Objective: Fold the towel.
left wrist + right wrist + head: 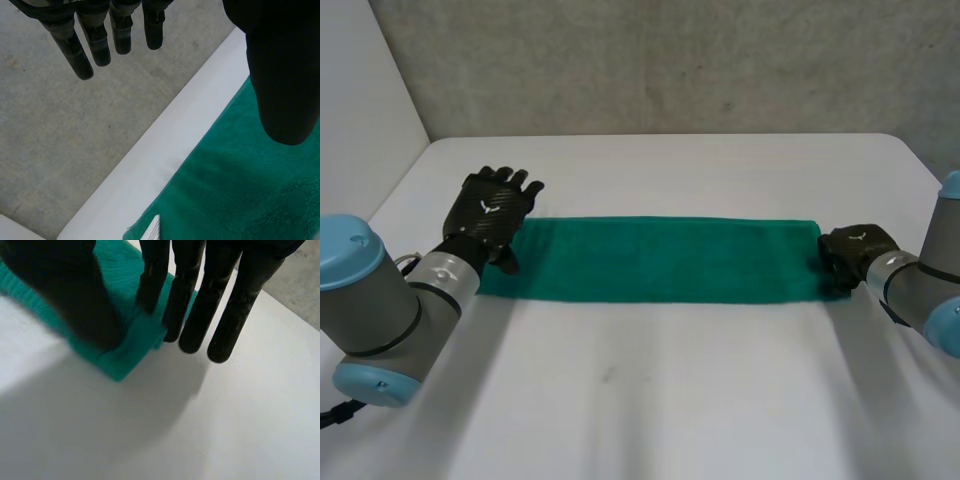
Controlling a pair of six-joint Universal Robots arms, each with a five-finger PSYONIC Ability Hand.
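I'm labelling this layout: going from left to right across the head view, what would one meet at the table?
From the left: left arm → left hand → green towel → right hand → right arm.

The left arm (370,305) and right arm (920,285) are thick grey cylinders with light-blue caps. The left robot hand (488,215) is black, its back weave-patterned with a small white mark; the right robot hand (857,252) seemingly bears the same mark.
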